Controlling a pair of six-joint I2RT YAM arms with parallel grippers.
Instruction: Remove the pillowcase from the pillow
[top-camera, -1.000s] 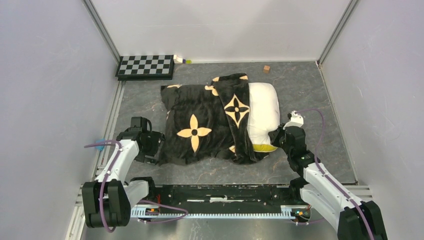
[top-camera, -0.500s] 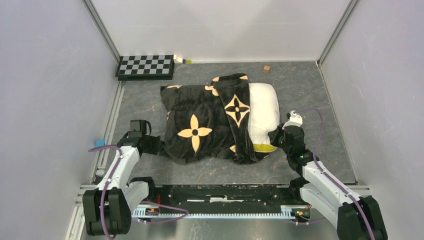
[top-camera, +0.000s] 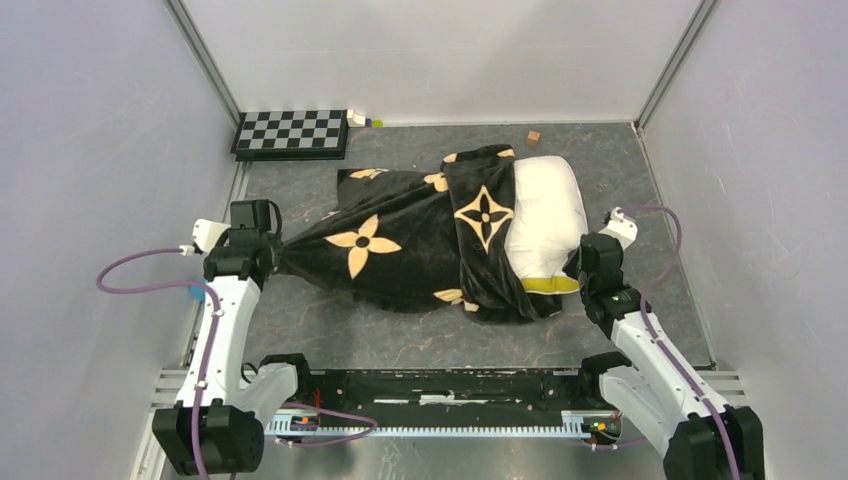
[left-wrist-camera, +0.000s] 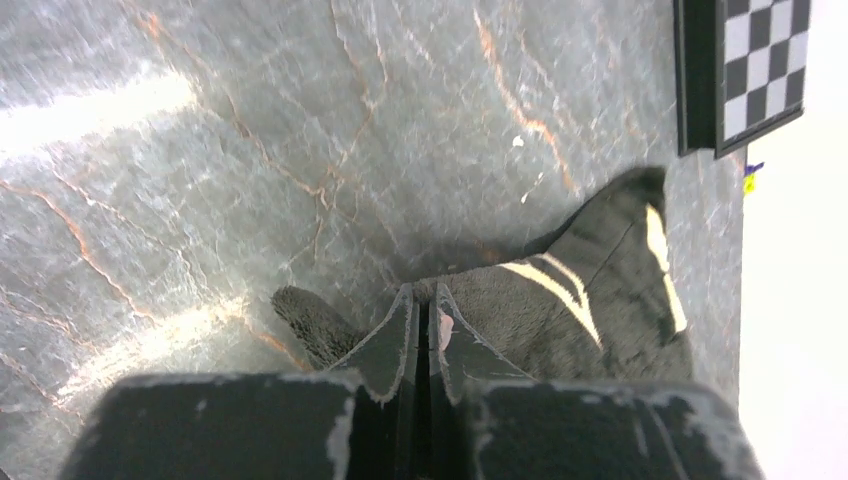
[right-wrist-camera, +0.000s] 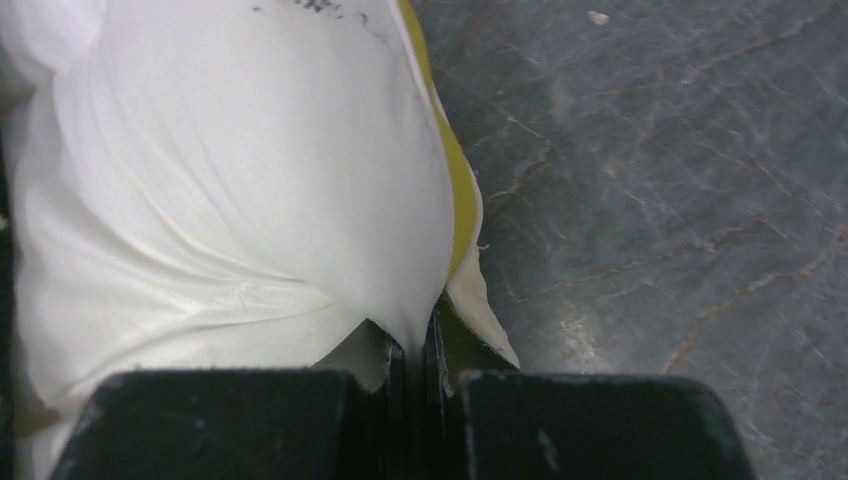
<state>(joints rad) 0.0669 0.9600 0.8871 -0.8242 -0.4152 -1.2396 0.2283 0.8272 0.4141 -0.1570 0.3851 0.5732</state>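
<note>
The black plush pillowcase (top-camera: 400, 250) with tan flower motifs lies stretched across the middle of the table, drawn to a point at its left end. My left gripper (top-camera: 272, 256) is shut on that left corner; in the left wrist view the fingers (left-wrist-camera: 425, 295) pinch the dark fabric (left-wrist-camera: 570, 310). The cream-white pillow (top-camera: 545, 215) sticks out of the cover's right end, with a yellow band (top-camera: 548, 285) along its near edge. My right gripper (top-camera: 580, 268) is shut on the pillow's near right corner. In the right wrist view white cloth (right-wrist-camera: 230, 170) bunches between the closed jaws (right-wrist-camera: 415, 335).
A black-and-white checkerboard (top-camera: 291, 133) lies at the back left, with a small white and yellow-green item (top-camera: 361, 120) beside it. A small brown cube (top-camera: 533, 138) sits at the back. Grey walls close in both sides, and a rail (top-camera: 450, 405) runs along the near edge.
My left gripper has shut on the pillowcase's left corner and pulled it left, stretching the cover. My right arm has drawn the pillow right and back, so more white shows.
</note>
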